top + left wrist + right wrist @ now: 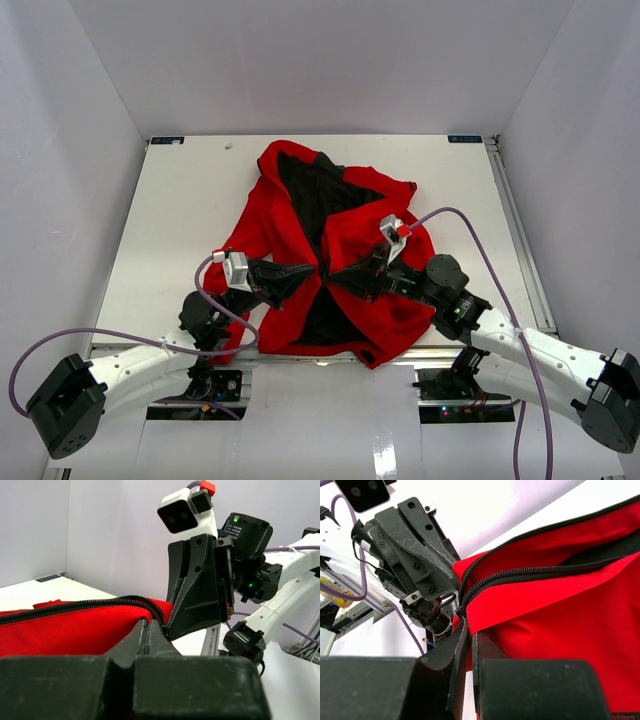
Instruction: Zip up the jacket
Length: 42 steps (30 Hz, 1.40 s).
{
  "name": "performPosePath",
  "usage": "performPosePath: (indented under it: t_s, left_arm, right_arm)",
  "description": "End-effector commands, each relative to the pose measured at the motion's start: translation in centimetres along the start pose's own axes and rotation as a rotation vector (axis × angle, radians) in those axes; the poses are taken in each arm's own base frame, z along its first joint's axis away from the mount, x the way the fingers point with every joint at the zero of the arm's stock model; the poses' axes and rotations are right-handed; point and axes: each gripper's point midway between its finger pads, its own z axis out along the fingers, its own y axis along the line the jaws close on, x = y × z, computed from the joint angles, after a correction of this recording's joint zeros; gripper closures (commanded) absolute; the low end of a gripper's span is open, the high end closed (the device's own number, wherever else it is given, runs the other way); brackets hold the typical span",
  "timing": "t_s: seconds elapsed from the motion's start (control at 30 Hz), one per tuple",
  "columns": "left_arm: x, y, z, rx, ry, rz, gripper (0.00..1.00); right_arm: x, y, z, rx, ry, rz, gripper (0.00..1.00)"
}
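the red jacket (275, 225) is lying spread on the white table (170, 200) at the centre of the top view, collar toward the upper edge and hem toward the lower edge. its front opening is running from lower centre to upper centre, and black lining (310, 195) is showing where the two fronts are falling apart.

the left arm (140, 362) is reaching in from the lower left and the right arm (545, 350) from the lower right. their jaws are meeting tip to tip at mid-frame, right on the zipper line, so neither arm is nearer. both sets of jaws are pressed together and pinching the jacket's zipper edge.

in the right wrist view two rows of zipper teeth (530, 572) are sweeping in from the right of the frame and converging to a point just above the right jaws. in the left wrist view a single toothed edge (100, 602) is ending between the left jaws. whether either set is holding the slider itself, i cannot tell. the next move is probably depending on how well those two rows are lining up at that point.

small white lettering (622, 716) is peeking in at the lower right corner of the right wrist view. only "doors" is readable.
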Motion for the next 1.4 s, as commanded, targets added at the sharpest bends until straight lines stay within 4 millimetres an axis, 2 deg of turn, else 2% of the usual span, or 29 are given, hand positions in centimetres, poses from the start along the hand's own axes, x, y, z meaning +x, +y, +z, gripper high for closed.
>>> performPosePath:
  t_s: [0.0, 0.73, 1.37]
  left_arm:
    - [-0.9, 0.2, 0.6, -0.006, -0.019, 0.029, 1.00]
    - [-0.7, 0.8, 0.7, -0.031, -0.014, 0.043, 1.00]
    - [-0.1, 1.0, 0.7, -0.036, 0.000, 0.044, 1.00]
  right_arm:
    - [-2.8, 0.9, 0.6, -0.010, -0.065, -0.021, 0.92]
    - [-2.1, -0.2, 0.6, 0.051, -0.037, -0.001, 0.92]
    - [-2.0, -0.2, 0.5, 0.048, -0.039, 0.007, 0.92]
